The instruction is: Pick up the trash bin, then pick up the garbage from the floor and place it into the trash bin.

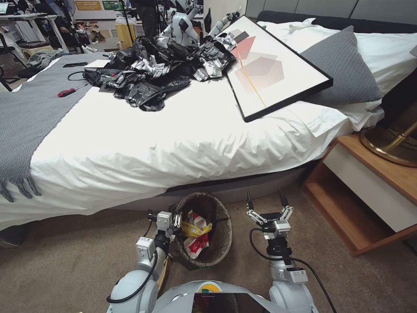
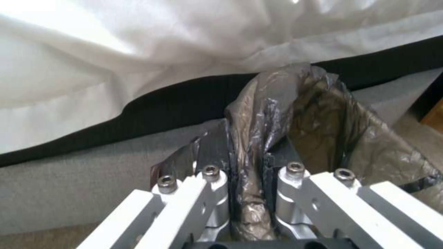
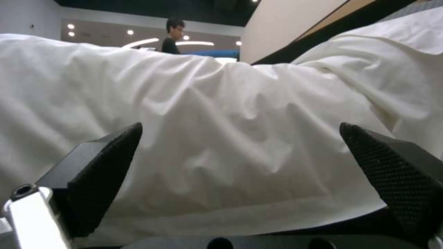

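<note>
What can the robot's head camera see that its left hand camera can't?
Head view alone: the yellow and red garbage inside the trash bin, the open right gripper beside it, the framed picture and black plastic heap on the bed. Left wrist view alone: a close look at the bin's brown bag pinched between the left gripper's fingers. Both show the white sheet and the bin's bag.

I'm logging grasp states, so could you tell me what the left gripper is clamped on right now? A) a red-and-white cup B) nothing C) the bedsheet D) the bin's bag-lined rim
D: the left gripper is shut on the bag-covered rim of the trash bin; the left wrist view shows brown liner pinched between its fingers.
</note>
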Tool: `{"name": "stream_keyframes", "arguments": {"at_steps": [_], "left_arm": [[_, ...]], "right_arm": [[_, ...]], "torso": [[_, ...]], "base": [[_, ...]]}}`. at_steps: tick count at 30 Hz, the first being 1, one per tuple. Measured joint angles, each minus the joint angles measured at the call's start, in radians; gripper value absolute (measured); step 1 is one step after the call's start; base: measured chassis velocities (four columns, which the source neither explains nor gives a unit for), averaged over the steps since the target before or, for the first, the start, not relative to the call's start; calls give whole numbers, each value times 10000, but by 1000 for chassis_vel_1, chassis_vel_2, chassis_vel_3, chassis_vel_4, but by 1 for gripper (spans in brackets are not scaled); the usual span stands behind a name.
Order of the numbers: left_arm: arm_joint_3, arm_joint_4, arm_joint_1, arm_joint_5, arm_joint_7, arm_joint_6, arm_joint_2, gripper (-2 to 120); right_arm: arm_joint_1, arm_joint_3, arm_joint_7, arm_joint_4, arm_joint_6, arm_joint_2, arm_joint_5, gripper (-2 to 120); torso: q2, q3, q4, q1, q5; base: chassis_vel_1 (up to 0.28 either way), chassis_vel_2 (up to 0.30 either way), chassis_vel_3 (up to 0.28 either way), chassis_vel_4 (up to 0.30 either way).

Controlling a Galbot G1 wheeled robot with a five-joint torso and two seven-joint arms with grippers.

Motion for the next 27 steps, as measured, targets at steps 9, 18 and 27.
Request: {"name": "stream_keyframes", "arguments": {"at_steps": [9,18,27], "left_arm": [[29,-1,14,29,1,-15,-20,8],[36,-6,16,27,10,-28,-16,8],[65,-39,55,-25,23,-36,-14,8]], "right_arm": [[337,43,230,-35,88,93,-414,100],[387,17,223,70,24,111,-440,100],[391,10,205,136,-21,105,-469,100]], "torso": [[0,-1,0,-1,1],[0,0,-1,-1,1],[0,0,-1,-1,1]], "base": [[0,0,0,0],[0,0,0,0],[0,0,0,0]]}}
